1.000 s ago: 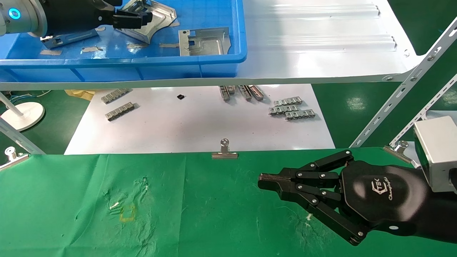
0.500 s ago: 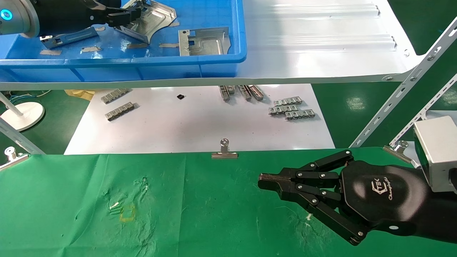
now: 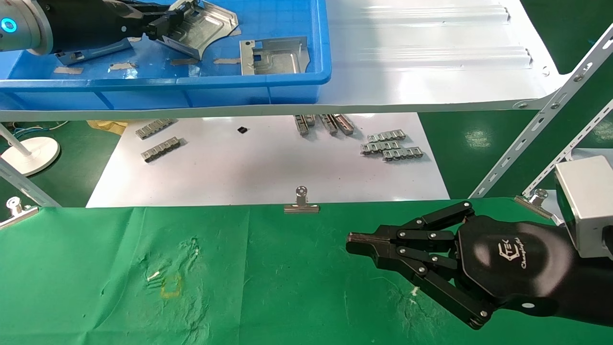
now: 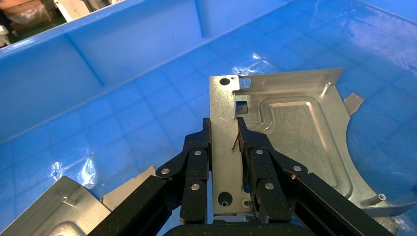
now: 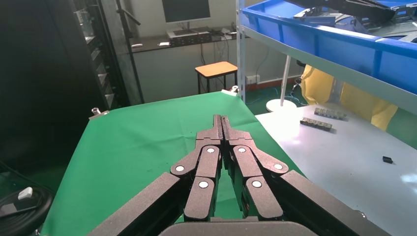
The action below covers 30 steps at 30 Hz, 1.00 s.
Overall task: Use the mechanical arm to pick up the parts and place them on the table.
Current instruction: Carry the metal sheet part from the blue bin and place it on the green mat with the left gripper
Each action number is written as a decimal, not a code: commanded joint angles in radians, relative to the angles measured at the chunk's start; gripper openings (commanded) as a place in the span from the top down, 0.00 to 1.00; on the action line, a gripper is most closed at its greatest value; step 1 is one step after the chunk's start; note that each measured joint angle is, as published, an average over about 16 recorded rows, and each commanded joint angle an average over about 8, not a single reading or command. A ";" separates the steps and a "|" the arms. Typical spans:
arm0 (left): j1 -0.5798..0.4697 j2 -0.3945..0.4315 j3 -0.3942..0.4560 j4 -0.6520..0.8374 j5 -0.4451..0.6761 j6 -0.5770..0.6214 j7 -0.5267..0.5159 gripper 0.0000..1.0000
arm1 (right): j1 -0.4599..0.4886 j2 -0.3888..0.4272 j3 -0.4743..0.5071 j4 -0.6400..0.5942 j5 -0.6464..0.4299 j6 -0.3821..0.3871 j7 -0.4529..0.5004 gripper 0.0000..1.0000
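Observation:
My left gripper (image 3: 163, 26) is inside the blue bin (image 3: 191, 91) on the shelf. It is closing on the bent side flange of a shiny silver part (image 3: 206, 26). The left wrist view shows the fingers (image 4: 196, 162) clamping the flange from both sides, and the rest of the part (image 4: 295, 132) lies slanted over the bin floor. A second part (image 3: 274, 56) lies flat in the bin's right end. A third (image 3: 91, 51) is half hidden under my left arm. My right gripper (image 3: 354, 242) is shut and empty, hovering over the green-cloth table (image 3: 287, 297).
The bin stands on a glossy white shelf board (image 3: 421, 62) with slanted metal struts (image 3: 536, 124) at the right. Below lies a white sheet (image 3: 268, 172) with grey link strips (image 3: 390, 146). Binder clips (image 3: 300, 203) hold the cloth's far edge.
My left hand has drawn back to the left in the bin, its fingers now at the part's near flange; the part has shifted slightly. My right arm has not moved.

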 commanded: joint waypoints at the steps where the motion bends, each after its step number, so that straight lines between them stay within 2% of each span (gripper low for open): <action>1: 0.002 0.001 0.001 0.001 0.001 0.002 0.002 1.00 | 0.000 0.000 0.000 0.000 0.000 0.000 0.000 0.56; 5: -0.001 -0.011 -0.018 -0.015 -0.025 0.026 0.021 1.00 | 0.000 0.000 0.000 0.000 0.000 0.000 0.000 0.07; 6: -0.002 -0.016 -0.024 -0.021 -0.035 0.039 0.028 1.00 | 0.000 0.000 0.000 0.000 0.000 0.000 0.000 0.00; 11: -0.005 -0.060 -0.060 -0.056 -0.090 0.173 0.071 1.00 | 0.000 0.000 0.000 0.000 0.000 0.000 0.000 0.00; 22: 0.025 -0.174 -0.114 -0.131 -0.192 0.637 0.206 1.00 | 0.000 0.000 0.000 0.000 0.000 0.000 0.000 0.00; 26: 0.068 -0.214 -0.115 -0.192 -0.231 0.712 0.251 1.00 | 0.000 0.000 0.000 0.000 0.000 0.000 0.000 0.00; 30: 0.158 -0.279 -0.100 -0.337 -0.323 0.725 0.259 1.00 | 0.000 0.000 0.000 0.000 0.000 0.000 0.000 0.00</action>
